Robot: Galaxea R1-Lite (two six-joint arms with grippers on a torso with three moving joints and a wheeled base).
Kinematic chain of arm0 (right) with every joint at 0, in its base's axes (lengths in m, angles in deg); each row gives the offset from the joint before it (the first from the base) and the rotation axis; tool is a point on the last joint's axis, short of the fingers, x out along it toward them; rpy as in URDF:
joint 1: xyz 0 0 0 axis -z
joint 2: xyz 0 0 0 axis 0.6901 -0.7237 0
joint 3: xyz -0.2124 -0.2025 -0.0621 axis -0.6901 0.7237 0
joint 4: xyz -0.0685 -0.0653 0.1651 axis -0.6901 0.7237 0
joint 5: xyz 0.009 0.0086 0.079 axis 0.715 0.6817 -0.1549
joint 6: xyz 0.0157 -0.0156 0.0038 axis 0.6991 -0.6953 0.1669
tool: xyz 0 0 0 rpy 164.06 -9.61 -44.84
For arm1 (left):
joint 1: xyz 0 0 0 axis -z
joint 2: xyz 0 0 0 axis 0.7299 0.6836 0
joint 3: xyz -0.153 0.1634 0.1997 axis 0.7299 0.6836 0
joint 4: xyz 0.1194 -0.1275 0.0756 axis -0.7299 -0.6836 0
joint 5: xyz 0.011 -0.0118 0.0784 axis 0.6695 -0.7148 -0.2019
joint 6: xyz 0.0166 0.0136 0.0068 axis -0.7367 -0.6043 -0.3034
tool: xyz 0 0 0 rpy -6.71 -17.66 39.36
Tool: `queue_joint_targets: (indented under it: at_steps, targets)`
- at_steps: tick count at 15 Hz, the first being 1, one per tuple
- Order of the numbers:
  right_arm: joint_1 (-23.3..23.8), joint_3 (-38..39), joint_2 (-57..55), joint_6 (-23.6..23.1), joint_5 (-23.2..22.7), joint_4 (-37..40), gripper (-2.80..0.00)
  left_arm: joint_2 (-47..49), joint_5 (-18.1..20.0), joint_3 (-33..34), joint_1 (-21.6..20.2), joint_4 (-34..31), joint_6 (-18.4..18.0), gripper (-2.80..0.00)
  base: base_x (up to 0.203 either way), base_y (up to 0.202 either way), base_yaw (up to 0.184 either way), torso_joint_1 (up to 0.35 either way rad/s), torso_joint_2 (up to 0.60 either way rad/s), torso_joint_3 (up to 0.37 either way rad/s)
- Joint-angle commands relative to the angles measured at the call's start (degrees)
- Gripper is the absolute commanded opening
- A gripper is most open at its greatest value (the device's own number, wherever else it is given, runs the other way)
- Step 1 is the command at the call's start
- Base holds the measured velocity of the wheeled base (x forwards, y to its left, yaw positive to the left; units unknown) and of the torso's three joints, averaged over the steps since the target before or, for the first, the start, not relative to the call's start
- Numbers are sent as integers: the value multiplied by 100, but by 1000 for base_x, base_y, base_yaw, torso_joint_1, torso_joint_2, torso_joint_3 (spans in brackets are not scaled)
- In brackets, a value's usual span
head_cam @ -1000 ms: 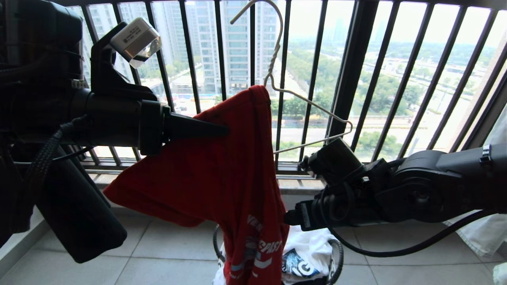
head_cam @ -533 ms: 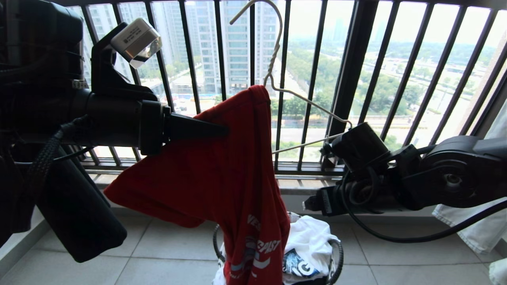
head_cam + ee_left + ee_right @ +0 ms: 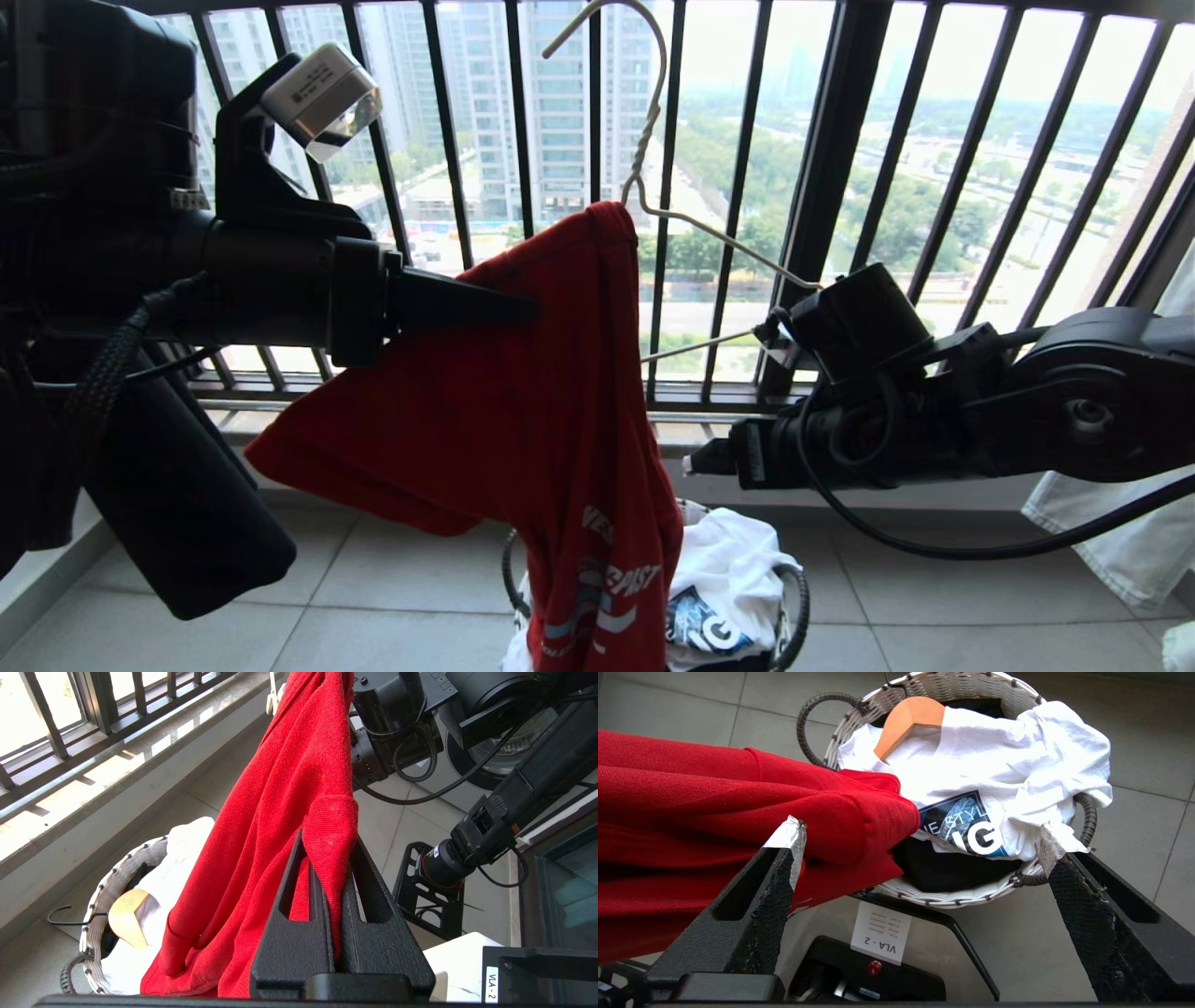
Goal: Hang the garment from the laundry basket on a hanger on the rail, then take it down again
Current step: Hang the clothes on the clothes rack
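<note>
Garment [image 3: 523,392] on hanger [image 3: 709,243], above laundry basket [image 3: 794,597].

I am standing on a high-rise home balcony used for drying laundry. At my twelve o'clock a black window railing [image 3: 831,187] of vertical bars is running across the whole view, and beyond it tower blocks [image 3: 551,103], treetops and roads are lying far below in haze. Pale floor tiles [image 3: 373,597] are spreading under me, and a stone sill [image 3: 140,756] is running along the foot of the bars. At my six o'clock a woven laundry basket [image 3: 952,896] is sitting on the tiles, holding a white printed T-shirt [image 3: 1008,765] and a wooden hanger [image 3: 908,721].
</note>
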Motion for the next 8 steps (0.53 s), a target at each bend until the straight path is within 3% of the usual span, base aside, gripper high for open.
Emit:
queue_joint_targets:
  at_steps: [1, 8]
  targets:
    - [-77, -23, -180, 59, -32, -77, 0, -9, 24, 0, 3, -4, 2, -280, 0, 0, 0, 0, 0, 0]
    - [-360, 44, -166, 182, -51, -103, 0, -2, 24, -1, 3, -4, 2, -280, 0, 0, 0, 0, 0, 0]
